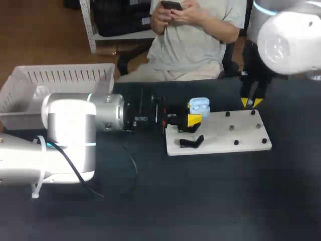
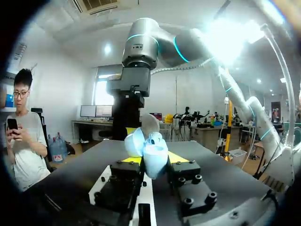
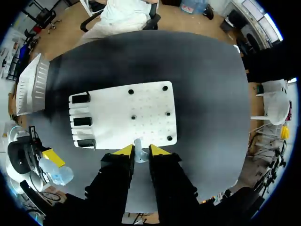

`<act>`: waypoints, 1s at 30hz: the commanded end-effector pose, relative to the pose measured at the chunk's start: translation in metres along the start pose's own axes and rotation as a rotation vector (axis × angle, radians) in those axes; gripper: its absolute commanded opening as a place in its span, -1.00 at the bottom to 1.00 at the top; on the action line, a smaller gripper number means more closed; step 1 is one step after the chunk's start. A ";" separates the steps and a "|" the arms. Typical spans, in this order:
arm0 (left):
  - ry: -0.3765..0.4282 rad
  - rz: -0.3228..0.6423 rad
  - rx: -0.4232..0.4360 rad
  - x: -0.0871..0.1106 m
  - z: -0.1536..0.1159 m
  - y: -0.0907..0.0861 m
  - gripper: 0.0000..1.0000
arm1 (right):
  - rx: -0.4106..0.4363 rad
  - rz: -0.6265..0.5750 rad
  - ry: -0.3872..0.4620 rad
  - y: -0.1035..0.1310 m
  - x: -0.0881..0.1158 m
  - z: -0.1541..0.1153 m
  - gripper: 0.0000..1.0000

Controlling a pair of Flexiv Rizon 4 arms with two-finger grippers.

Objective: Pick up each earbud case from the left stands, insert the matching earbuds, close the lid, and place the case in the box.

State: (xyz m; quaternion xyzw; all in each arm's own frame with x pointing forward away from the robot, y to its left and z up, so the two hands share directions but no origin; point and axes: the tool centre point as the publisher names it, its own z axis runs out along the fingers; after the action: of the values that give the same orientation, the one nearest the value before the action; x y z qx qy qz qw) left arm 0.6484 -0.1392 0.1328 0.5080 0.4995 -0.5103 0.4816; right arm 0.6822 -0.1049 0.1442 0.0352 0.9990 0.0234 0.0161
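In the left claw [image 1: 194, 119], a glossy, rounded pale-blue case [image 1: 199, 106]

Pale blue earbud case [image 1: 199, 105], white board [image 1: 235, 134], black table [image 1: 200, 201].

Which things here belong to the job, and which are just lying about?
Job: earbud case in left gripper; earbud in right gripper; black stands on white board; white box.
Lying about: nothing on table.

Bulky silver left arm [image 1: 70, 135] spans the gap between white slatted plastic basket [image 1: 65, 75] and white peg-studded board [image 1: 220, 138]; dark tabletop [image 1: 200, 201] in front lies open
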 end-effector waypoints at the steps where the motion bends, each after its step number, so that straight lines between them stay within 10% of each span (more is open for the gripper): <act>1: 0.001 -0.001 0.001 0.000 0.000 0.001 -1.00 | -0.011 0.003 -0.075 0.002 0.037 -0.052 -1.00; 10: 0.001 -0.001 0.001 0.000 0.000 0.001 -1.00 | -0.039 -0.134 0.131 0.043 0.050 -0.088 -1.00; 30: 0.001 -0.001 0.001 0.000 0.000 0.001 -1.00 | 0.095 -0.179 0.102 0.126 0.072 -0.069 -1.00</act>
State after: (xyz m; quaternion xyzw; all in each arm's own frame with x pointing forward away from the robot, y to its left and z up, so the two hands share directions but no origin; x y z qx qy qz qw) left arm 0.6484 -0.1391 0.1327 0.5080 0.4996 -0.5103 0.4816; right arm 0.6160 0.0195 0.2160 -0.0557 0.9978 -0.0147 -0.0328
